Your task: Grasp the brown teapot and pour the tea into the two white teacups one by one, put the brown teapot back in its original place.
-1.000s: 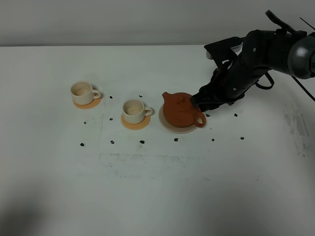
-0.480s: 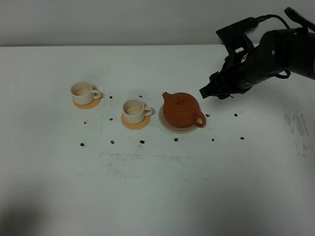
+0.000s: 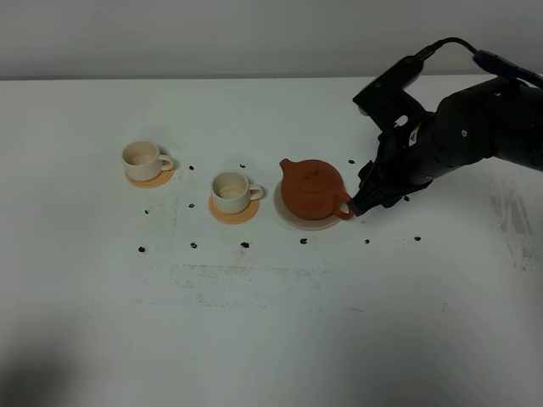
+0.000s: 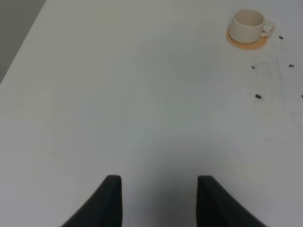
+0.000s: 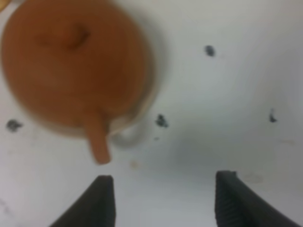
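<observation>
Teapot [image 3: 310,190], brown and squat, sat upright on its pale round disc [image 3: 294,223] right of the middle of the white tabletop [image 3: 271,322]. Its lid was on, its spout pointed left and its loop handle pointed right. The right fingers [image 3: 361,207] were well above the table at the right side of the teapot, with their tips appearing just beside the handle; from the high camera I could not tell whether they touched it. In the right wrist view, which was blurred, the teapot [image 5: 71,66] filled the far part of the frame. The right fingers [image 5: 163,201] stood wide apart over bare tabletop with nothing between them, and the handle stopped short of them.

Two white cups stood left of the teapot, each on a small orange coaster. The nearer cup [image 3: 229,191] was just beside the disc, and the other cup [image 3: 142,158] was farther left and slightly farther back. Small black specks [image 3: 244,245] lay scattered around them.

The left fingers [image 4: 159,201] were open and empty over bare tabletop, well apart from one cup [image 4: 248,26] seen beyond them.
</observation>
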`<control>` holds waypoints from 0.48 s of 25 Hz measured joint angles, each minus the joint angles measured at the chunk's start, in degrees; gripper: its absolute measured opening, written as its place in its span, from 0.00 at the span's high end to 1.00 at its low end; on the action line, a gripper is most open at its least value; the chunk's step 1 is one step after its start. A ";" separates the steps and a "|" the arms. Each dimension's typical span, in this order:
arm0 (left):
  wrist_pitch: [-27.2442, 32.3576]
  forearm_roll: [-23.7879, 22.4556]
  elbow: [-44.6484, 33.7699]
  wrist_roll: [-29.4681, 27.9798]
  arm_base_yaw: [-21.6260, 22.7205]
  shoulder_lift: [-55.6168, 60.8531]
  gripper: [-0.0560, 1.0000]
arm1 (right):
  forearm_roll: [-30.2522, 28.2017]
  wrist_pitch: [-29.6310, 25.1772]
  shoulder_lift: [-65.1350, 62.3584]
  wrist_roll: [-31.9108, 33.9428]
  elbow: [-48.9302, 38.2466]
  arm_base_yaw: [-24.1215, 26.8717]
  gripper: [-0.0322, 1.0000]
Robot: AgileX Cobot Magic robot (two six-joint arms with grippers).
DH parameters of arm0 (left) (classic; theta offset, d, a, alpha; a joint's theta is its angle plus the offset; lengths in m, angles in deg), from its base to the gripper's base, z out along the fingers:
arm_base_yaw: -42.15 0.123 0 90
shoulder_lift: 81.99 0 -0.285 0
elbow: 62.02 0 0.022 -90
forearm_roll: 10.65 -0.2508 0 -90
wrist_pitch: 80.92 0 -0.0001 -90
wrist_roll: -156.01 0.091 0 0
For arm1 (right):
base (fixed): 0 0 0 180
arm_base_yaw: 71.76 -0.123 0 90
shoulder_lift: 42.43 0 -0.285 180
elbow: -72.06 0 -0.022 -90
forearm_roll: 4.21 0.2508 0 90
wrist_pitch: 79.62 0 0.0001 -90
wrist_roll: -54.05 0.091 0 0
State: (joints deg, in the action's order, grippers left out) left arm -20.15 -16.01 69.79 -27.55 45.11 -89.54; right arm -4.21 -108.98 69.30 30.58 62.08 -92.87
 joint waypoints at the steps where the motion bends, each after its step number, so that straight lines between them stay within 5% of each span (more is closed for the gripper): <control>1: 0.00 0.00 0.00 0.00 0.00 0.00 0.57 | -0.76 -1.22 0.00 0.00 0.46 -0.70 0.50; 12: 0.00 0.00 0.00 0.05 0.00 0.00 0.57 | -0.81 -21.49 9.42 -1.65 20.11 -2.80 0.50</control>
State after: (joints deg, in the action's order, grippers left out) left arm -20.15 -16.01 69.79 -27.50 45.11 -89.54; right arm -5.01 -130.47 78.72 28.93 82.19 -95.67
